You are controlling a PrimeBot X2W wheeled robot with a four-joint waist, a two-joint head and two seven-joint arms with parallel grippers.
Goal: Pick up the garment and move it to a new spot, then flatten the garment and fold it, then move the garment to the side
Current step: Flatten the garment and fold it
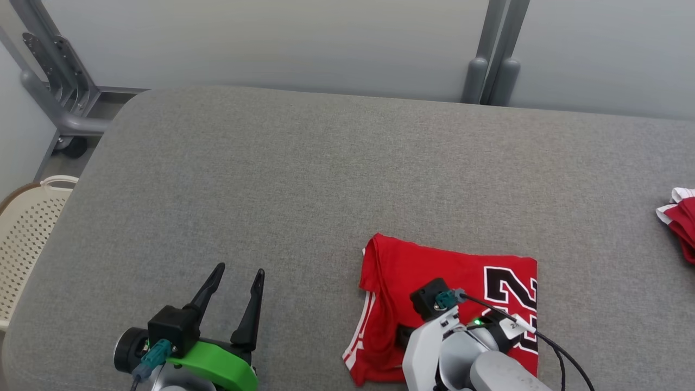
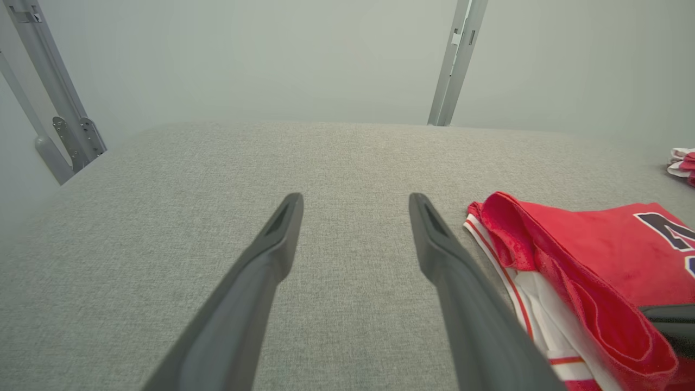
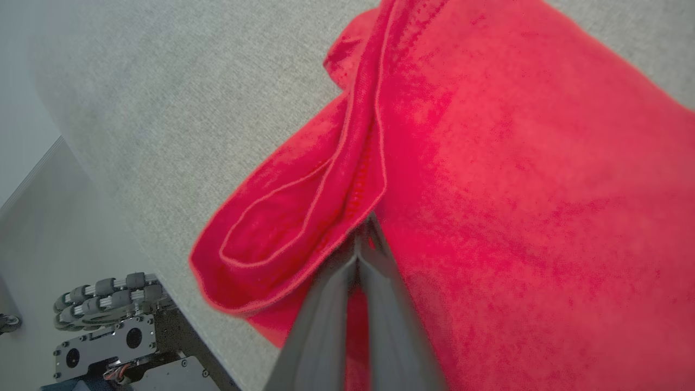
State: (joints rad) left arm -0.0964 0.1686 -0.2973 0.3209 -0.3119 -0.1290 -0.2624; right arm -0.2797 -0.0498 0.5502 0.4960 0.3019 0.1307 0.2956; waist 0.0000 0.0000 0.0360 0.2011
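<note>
Since the jersey [image 1: 445, 266] looked soft, light and floppy, the right gripper [image 3: 362, 239] had its fingers pinching a folded edge, while the left gripper [image 1: 240, 270] kept its fingers spread.

Left gripper [image 1: 240, 270]: two long tapered black fingers, black block behind.
Green bracket [image 1: 217, 366]: bright, curved, below that block; teal connector [image 1: 155, 354] beside it.
Right forearm [image 1: 434, 353]: pale grey shell; teal plug [image 1: 448, 298], black cable [image 1: 548, 339], green lamp [image 1: 478, 322].
Base [image 3: 179, 336]: dark chassis, grey roller wheels [image 3: 108, 296].

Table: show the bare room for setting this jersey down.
Free: the far half of the table and around the left gripper. Crowded: the red jersey at the front, and another red garment at the right edge.
</note>
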